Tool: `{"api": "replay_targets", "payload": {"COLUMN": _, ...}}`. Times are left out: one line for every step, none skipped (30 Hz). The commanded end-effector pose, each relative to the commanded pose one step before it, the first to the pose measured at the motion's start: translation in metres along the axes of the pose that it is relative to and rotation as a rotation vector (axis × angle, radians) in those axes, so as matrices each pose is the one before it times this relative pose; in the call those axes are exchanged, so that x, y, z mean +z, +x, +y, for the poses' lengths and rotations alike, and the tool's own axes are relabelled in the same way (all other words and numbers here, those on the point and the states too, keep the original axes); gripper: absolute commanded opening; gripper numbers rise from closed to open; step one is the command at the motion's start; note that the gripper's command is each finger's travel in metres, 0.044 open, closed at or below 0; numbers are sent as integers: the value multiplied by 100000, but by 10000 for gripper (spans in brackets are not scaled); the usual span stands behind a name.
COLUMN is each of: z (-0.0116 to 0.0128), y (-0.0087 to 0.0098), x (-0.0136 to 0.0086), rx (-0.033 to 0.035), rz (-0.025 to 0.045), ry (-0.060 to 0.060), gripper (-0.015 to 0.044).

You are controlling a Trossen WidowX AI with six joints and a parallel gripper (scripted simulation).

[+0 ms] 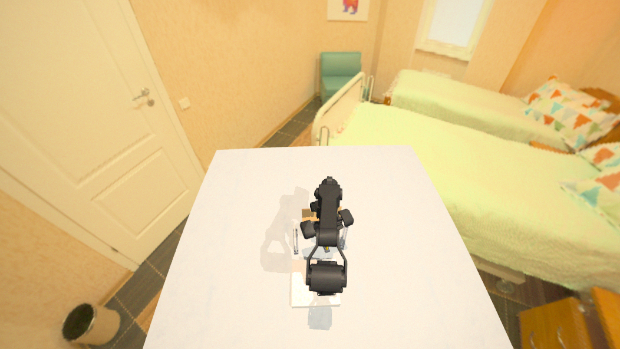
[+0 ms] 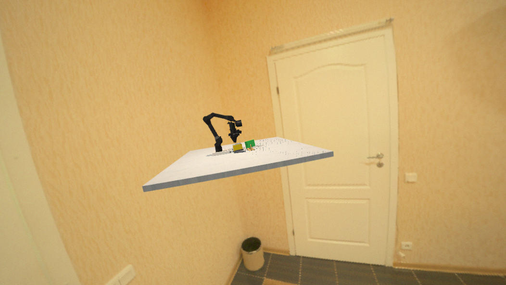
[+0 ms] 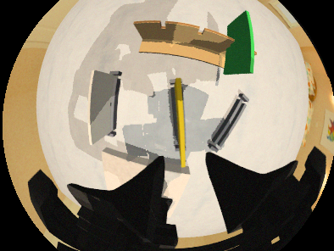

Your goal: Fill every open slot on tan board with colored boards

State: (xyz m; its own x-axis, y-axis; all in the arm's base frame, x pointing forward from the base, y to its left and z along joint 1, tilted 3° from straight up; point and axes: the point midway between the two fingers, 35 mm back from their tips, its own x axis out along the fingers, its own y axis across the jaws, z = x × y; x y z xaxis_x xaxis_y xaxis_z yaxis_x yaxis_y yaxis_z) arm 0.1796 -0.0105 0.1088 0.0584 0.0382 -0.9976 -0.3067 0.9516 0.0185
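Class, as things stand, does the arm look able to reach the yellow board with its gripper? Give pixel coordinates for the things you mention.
Probably yes. In the wrist view the yellow board (image 3: 180, 123) stands upright in its holder, nothing lying over it, and the gripper (image 2: 234, 142) (image 3: 185, 158) is open above, its jaws apart, with a gap wider than the board's edge.
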Motion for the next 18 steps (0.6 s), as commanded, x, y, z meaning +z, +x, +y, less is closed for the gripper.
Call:
{"api": "replay_targets", "payload": {"z": 98, "y": 932, "x": -309, "rx": 515, "rz": 1182, "ry": 297, "gripper": 184}}
{"api": "replay_targets", "payload": {"z": 0, "y": 23, "x": 0, "rx": 0, "rz": 0, "ry": 0, "gripper": 184}}
{"api": "replay_targets", "payload": {"z": -1, "y": 68, "x": 1, "rx": 0, "rz": 0, "ry": 0, "gripper": 184}}
{"api": "replay_targets", "payload": {"z": -1, "y": 114, "x": 1, "rx": 0, "rz": 0, "ry": 0, "gripper": 184}}
{"api": "replay_targets", "payload": {"z": -1, "y": 138, "x": 0, "rx": 0, "rz": 0, "ry": 0, "gripper": 184}}
{"api": "replay_targets", "payload": {"z": -1, "y": 138, "x": -1, "rx": 0, "rz": 0, "ry": 0, "gripper": 184}}
{"api": "replay_targets", "payload": {"z": -1, "y": 138, "x": -2, "rx": 1, "rz": 0, "ry": 0, "gripper": 184}}
{"api": "replay_targets", "payload": {"z": -1, "y": 137, "x": -2, "rx": 1, "rz": 0, "ry": 0, "gripper": 184}}
{"api": "replay_targets", "payload": {"z": -1, "y": 137, "x": 0, "rx": 0, "rz": 0, "ry": 0, "gripper": 184}}
{"api": "replay_targets", "payload": {"z": -2, "y": 137, "x": 0, "rx": 0, "rz": 0, "ry": 0, "gripper": 184}}
{"api": "replay_targets", "payload": {"z": -1, "y": 137, "x": 0, "rx": 0, "rz": 0, "ry": 0, "gripper": 184}}
{"api": "replay_targets", "payload": {"z": -2, "y": 143, "x": 1, "rx": 0, "rz": 0, "ry": 0, "gripper": 184}}
{"api": "replay_targets", "payload": {"z": -1, "y": 144, "x": 0, "rx": 1, "rz": 0, "ry": 0, "gripper": 184}}
{"api": "replay_targets", "payload": {"z": -1, "y": 144, "x": -1, "rx": 1, "rz": 0, "ry": 0, "gripper": 184}}
{"api": "replay_targets", "payload": {"z": -1, "y": 144, "x": -2, "rx": 1, "rz": 0, "ry": 0, "gripper": 184}}
{"api": "replay_targets", "payload": {"z": -1, "y": 143, "x": -2, "rx": 1, "rz": 0, "ry": 0, "gripper": 184}}
{"api": "replay_targets", "payload": {"z": -2, "y": 143, "x": 0, "rx": 1, "rz": 0, "ry": 0, "gripper": 184}}
{"api": "replay_targets", "payload": {"z": -1, "y": 143, "x": 0, "rx": 1, "rz": 0, "ry": 0, "gripper": 184}}
